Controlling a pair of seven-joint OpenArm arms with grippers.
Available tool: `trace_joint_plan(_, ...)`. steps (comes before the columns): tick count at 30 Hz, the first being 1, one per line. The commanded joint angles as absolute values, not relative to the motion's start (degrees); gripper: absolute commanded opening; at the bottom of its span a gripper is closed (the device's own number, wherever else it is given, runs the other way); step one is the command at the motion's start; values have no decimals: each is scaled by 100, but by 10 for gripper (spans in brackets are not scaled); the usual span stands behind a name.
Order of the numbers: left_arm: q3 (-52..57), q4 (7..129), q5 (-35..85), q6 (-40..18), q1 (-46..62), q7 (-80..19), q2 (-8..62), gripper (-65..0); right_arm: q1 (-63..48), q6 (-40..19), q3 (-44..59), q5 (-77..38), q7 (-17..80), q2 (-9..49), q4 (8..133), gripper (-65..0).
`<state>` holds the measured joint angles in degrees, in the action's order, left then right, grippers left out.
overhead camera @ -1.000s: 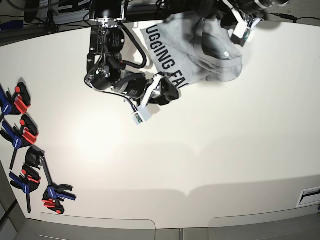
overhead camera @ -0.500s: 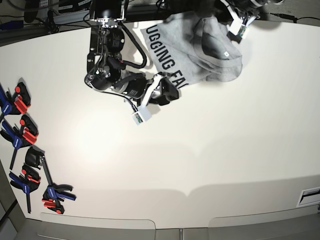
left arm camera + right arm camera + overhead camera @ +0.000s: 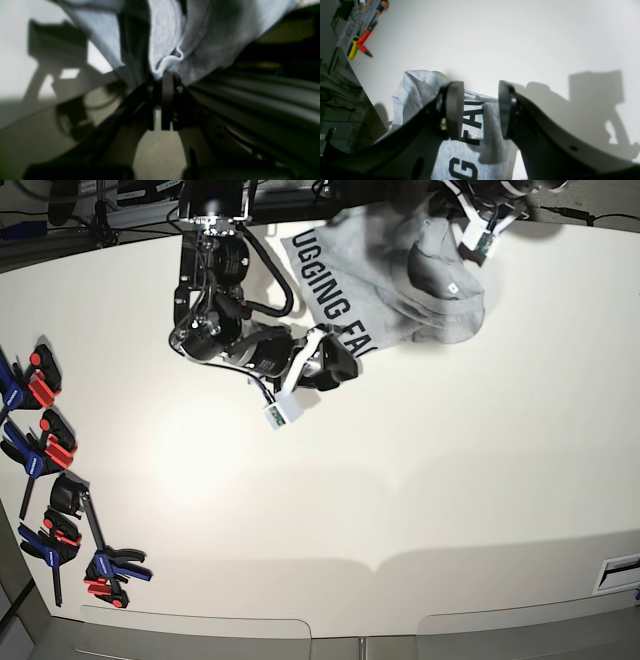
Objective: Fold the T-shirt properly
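The light grey T-shirt (image 3: 400,290) lies crumpled at the table's far edge, black lettering facing up. In the left wrist view my left gripper (image 3: 162,77) is shut on a fold of the T-shirt (image 3: 170,37), whose white hem shows just above the tips. In the base view that left gripper (image 3: 455,220) sits at the shirt's far right part. My right gripper (image 3: 342,363) stands open at the shirt's near edge. In the right wrist view the right gripper (image 3: 480,110) hovers over the lettered T-shirt (image 3: 415,95), holding nothing.
Several blue, red and black clamps (image 3: 50,460) lie along the table's left edge. Hand tools (image 3: 357,42) rest near the far corner in the right wrist view. The white table (image 3: 400,500) stretches out in front of the shirt. A dark frame runs behind the table.
My left gripper has gone from open to shut on the shirt's fabric and shifted slightly toward the far edge. The right arm has not moved.
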<state>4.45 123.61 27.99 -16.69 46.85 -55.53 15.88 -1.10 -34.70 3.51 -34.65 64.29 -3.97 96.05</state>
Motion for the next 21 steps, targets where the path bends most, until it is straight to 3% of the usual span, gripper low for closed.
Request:
trace_joint_plan(1,456,12449,2740,-1616,4744,-5513,1608,-650,-19,-3489,346,-3612,6298,-412,9695,-438)
trace_joint_plan(15,456,12492,2576,-1588,4783,-6003,1608,-650,-16,-3492,346,-3612,6296,-412,9695,-438)
trace_joint_plan(18,456,12700,1990,-1584,4792,-6001,1636,-436,-14,-3492,346,-3612,6294,-412,9695,-438)
trace_joint_plan(19,456,12807,1743,-1573,4792,-6001,1649,-404,-10,-3492,346,-3614,6294,-412,9695,-438)
trace_joint_plan(21,456,13041,1194,-1326,4790,-5924,1717,-397,1,-3494,346,-3614,6289,-412,9695,-438)
